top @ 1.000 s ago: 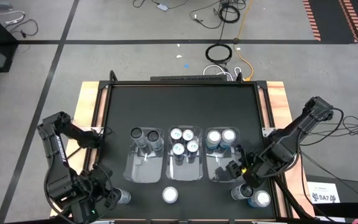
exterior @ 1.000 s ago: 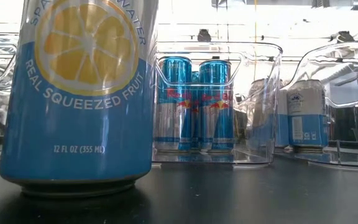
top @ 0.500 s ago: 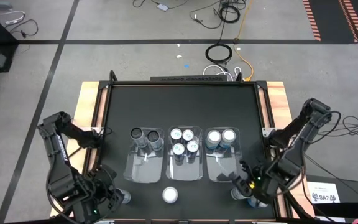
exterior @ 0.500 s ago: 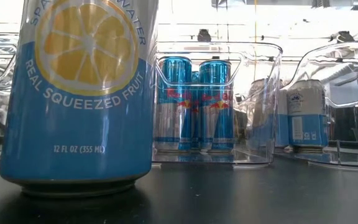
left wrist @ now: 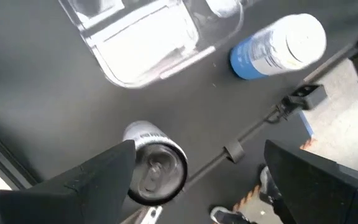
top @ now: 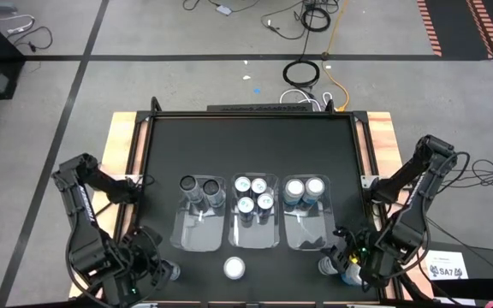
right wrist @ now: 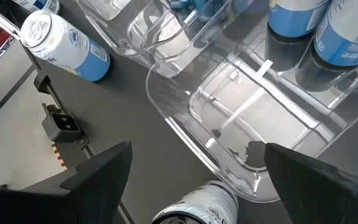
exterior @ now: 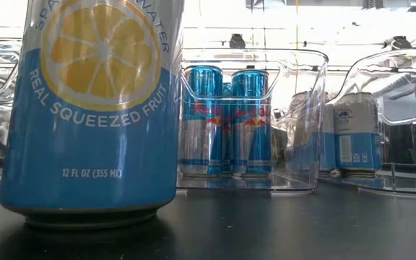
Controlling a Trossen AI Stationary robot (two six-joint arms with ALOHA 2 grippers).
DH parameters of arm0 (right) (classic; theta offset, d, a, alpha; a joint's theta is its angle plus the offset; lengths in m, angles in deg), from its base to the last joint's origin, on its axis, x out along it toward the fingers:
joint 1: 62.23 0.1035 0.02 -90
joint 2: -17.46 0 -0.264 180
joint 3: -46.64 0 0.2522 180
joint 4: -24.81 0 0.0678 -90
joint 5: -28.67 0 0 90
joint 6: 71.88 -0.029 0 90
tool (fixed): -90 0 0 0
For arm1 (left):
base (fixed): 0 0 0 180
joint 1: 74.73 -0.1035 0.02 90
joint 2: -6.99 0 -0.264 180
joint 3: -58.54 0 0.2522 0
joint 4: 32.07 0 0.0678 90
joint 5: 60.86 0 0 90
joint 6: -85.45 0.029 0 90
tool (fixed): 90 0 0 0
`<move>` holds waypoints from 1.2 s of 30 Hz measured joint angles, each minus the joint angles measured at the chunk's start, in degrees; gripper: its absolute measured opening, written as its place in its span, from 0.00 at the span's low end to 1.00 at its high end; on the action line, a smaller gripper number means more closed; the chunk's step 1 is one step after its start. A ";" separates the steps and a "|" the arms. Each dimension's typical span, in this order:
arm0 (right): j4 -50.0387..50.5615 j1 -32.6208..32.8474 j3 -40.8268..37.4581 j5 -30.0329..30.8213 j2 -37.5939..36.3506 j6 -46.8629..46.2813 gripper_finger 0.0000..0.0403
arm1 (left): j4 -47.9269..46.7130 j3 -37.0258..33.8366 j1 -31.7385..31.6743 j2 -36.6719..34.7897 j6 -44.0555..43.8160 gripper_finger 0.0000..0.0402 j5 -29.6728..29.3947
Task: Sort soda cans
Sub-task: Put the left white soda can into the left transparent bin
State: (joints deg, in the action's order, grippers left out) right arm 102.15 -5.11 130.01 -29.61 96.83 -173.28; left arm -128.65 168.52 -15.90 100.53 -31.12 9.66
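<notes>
Cans [top: 254, 195] blue-and-white in centre bin [top: 254, 240], perhaps four.

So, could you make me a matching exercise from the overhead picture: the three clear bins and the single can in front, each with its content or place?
Things:
1. left bin
2. middle bin
3. right bin
4. lone can

States:
a. holds four cans
b. holds two dark-topped cans
c. stands outside every bin
d. holds two white-topped cans

Pairs: 1-b, 2-a, 3-d, 4-c
</notes>
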 joint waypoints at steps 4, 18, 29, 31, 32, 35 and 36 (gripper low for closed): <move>0.02 0.00 0.00 0.15 0.00 0.58 0.89 | -2.04 -0.02 -0.74 0.40 0.00 0.91 -0.36; 0.02 0.00 0.00 5.40 -0.04 1.59 0.89 | 2.64 0.00 -1.33 0.48 1.56 0.91 1.15; -0.02 -0.13 0.00 9.10 -0.07 1.59 0.89 | -1.10 0.00 -1.48 5.00 -1.13 0.91 5.98; -0.07 -0.13 0.00 9.08 -0.07 1.59 0.89 | -1.38 0.00 -1.44 5.80 -1.13 0.91 6.22; -0.10 -0.13 0.00 9.09 -0.07 1.59 0.89 | -1.45 0.00 -1.46 6.11 -1.11 0.91 6.55; -0.34 -0.13 0.00 9.08 -0.07 1.59 0.89 | -1.80 0.00 -1.48 7.18 -0.26 0.91 9.21; -0.42 -0.13 0.00 9.09 -0.07 1.59 0.89 | -1.79 -0.02 -1.48 7.63 0.14 0.91 10.12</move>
State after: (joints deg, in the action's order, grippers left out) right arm 101.72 -5.24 130.01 -20.53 96.76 -171.69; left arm -130.44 168.50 -17.38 108.17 -30.98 19.78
